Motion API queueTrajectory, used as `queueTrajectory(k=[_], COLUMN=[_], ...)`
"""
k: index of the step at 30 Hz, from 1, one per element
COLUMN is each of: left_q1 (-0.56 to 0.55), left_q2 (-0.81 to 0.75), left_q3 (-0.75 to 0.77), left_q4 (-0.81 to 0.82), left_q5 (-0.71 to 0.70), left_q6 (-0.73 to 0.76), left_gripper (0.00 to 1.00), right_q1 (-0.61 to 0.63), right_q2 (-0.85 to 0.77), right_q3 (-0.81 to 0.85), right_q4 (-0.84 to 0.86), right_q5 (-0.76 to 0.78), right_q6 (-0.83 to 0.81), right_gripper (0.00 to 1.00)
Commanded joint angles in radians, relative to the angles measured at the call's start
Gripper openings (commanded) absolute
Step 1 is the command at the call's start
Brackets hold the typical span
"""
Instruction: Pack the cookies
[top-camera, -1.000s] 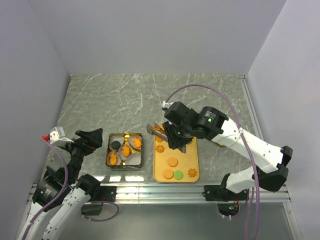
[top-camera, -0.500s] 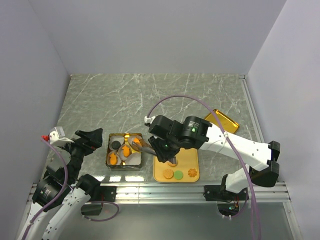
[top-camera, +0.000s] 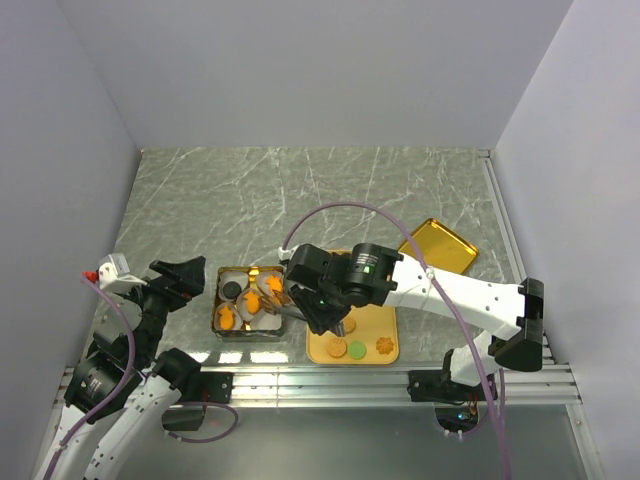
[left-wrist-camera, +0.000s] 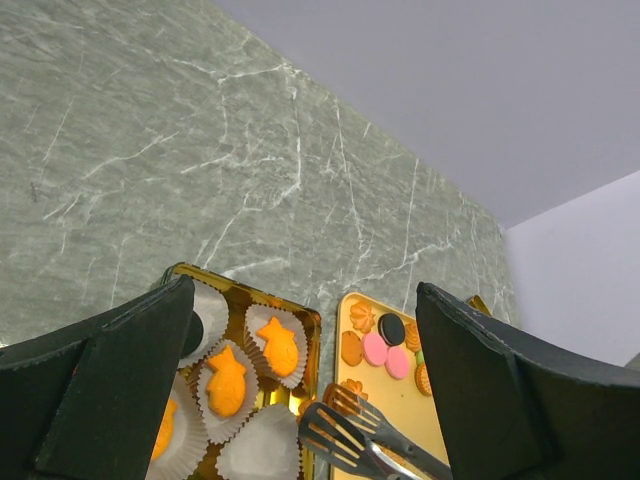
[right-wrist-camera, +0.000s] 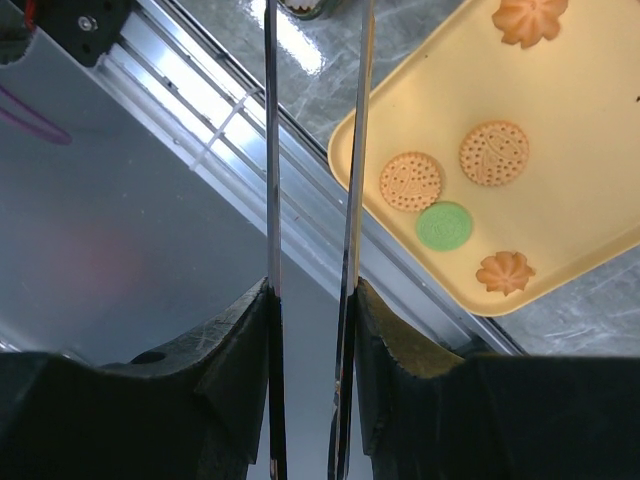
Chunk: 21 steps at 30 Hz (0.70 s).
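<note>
Cookies lie on the yellow tray (top-camera: 372, 318): tan rounds (right-wrist-camera: 411, 181), a green disc (right-wrist-camera: 444, 225), flower shapes (right-wrist-camera: 505, 272), pink discs (left-wrist-camera: 376, 348) and a dark one (left-wrist-camera: 391, 329). The gold tin (top-camera: 217, 300) holds white paper cups with orange fish-shaped cookies (left-wrist-camera: 279, 345) and one empty cup (left-wrist-camera: 258, 450). My right gripper (top-camera: 318, 305) (right-wrist-camera: 312, 300) is shut on metal tongs (left-wrist-camera: 340, 440), whose blades sit over the tin's right rim. An orange-brown cookie (left-wrist-camera: 304, 403) seems pinched between the blades. My left gripper (top-camera: 175, 280) (left-wrist-camera: 305, 300) is open left of the tin, holding nothing.
A gold lid (top-camera: 440, 243) lies tilted on the marble table behind the tray's right side. The aluminium rail (right-wrist-camera: 250, 120) at the table's near edge runs in front of the tongs. Walls close the table on the left, back and right.
My right arm swung left with the tongs, from over the yellow tray to the tin's right edge, uncovering the gold lid. The left arm stayed still.
</note>
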<state>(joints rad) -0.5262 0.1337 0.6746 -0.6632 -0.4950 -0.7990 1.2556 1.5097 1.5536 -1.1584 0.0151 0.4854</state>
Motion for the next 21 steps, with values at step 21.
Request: queueTrajectory(k=[21], left_q1=[-0.004], left_q2=[0.004], left_q3=[0.034], left_q4=[0.014], left_q5=[-0.013], left_q6=[0.000], left_gripper=[0.99], right_q1=[0.010], right_q2=[0.046], right_q3=[-0.029], right_q4=[0.063], right_q5=[0.011], right_q6=[0.010], right_gripper=[0.44])
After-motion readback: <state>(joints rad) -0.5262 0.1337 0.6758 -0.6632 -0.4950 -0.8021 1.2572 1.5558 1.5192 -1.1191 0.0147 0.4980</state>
